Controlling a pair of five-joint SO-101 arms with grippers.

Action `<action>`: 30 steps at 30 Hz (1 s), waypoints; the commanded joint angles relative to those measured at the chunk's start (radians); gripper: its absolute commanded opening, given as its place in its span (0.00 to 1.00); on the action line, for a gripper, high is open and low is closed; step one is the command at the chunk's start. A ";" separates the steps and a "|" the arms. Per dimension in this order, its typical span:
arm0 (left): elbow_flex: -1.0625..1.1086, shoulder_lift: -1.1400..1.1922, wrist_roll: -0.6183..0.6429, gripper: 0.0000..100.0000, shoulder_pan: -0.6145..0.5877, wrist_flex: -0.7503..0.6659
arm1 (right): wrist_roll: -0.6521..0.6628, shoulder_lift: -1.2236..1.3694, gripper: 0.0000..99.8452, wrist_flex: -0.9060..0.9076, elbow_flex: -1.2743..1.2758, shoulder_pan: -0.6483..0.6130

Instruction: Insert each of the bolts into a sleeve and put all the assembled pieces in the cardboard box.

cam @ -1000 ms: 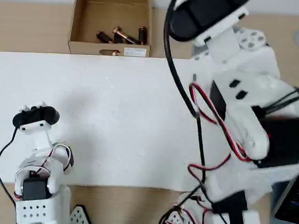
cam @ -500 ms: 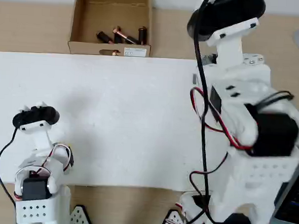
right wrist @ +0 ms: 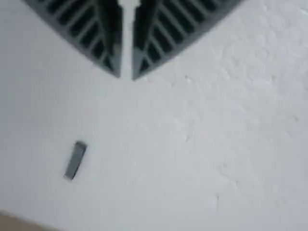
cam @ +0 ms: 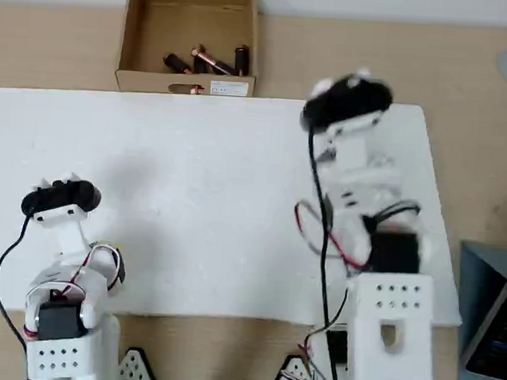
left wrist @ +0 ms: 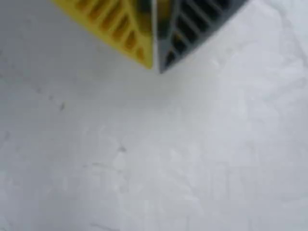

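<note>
Cardboard box: the brown, open-topped cardboard box [cam: 173, 21] stands at the far side of the light wooden desk [cam: 55, 49], just beyond the far edge of the white sheet.
Assembled pieces: several assembled pieces [cam: 205, 60], dark sleeves with copper-coloured bolts in them, lie in a loose cluster on the box floor, close to its front wall.
Stray piece: one more copper-coloured piece [cam: 186, 89] lies at the box's front wall. I cannot tell whether it is inside the box or on a folded flap.
Work surface: a white, rough-textured foam sheet [cam: 193, 195] covers the middle of the desk.
Left arm: the white left arm [cam: 64, 264] stands at the near left corner of the foam sheet, its black wrist part over the sheet's left side.
Left gripper: the left gripper [left wrist: 156, 67] has one yellow ribbed finger and one dark grey one. Their tips are pressed together with nothing between them, just above the foam sheet.
Right arm: the white right arm [cam: 362, 240] stands at the near right and stretches forward over the foam sheet, its black wrist part near the sheet's far right corner.
Right gripper: the right gripper [right wrist: 126, 74] has two dark grey ribbed fingers with only a thin slit between them. It holds nothing and points down at the sheet.
Small part: a small flat grey tab [right wrist: 74, 160] lies on the foam sheet near its edge, apart from the right gripper's tips.
Desk edge: a dark grey device [cam: 491, 316] lies at the near right edge of the desk.
</note>
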 commanded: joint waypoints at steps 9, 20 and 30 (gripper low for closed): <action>-0.005 -0.008 -0.005 0.00 0.008 -0.006 | -0.011 -0.309 0.01 -0.239 0.492 -0.045; -0.005 -0.008 -0.005 0.00 0.008 -0.006 | -0.003 -0.618 0.01 -0.265 0.751 -0.042; -0.005 -0.008 -0.005 0.00 0.008 -0.006 | 0.005 -0.823 0.01 -0.184 0.840 -0.087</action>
